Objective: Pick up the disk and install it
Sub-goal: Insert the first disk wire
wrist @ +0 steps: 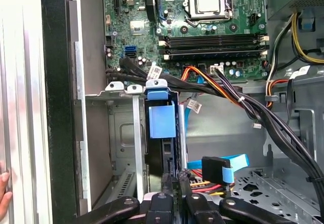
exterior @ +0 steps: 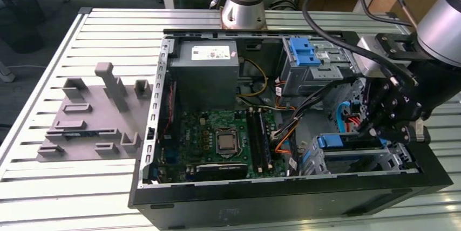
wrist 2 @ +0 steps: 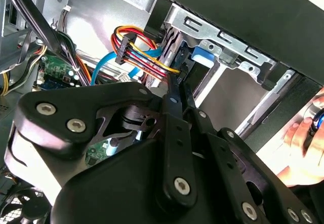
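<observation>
Inside the open computer case [exterior: 288, 188] on the slatted counter [exterior: 108, 31], seen in the exterior view, the pincer [exterior: 385, 128] hangs low over the drive cage [exterior: 360, 158] at the exterior view's right, and the disk [exterior: 344, 141] sits on edge in that cage with its blue bracket uppermost; from here I cannot tell whether the fingers grip it. The risk in this view is the bundle of black cables [exterior: 324, 93] draped between the arm and the cage, which could snag on the wrist if the arm shifts. In the second wrist view the pincer [wrist 2: 177, 95] has its fingers drawn close together, pointing at the blue tab of the disk [wrist 2: 202, 56] in the metal cage [wrist 2: 228, 44]; the coloured power wires [wrist 2: 134, 49] and a blue data cable [wrist 2: 104, 62] lie just beside the slot, so a push that runs slightly off line could pinch them or jam the bracket against the rail. A person's hand [wrist 2: 304, 143] rests close by outside the case, and any sideways swing would bring the arm toward it. In the first wrist view the narrow pincer [wrist: 174, 186] sits on the edge of the disk [wrist: 162, 120], which stands in its bay beside the motherboard [wrist: 202, 26]; a tilted drive could bind partway, and the loose blue connector [wrist: 217, 165] nearby might get trapped.
</observation>
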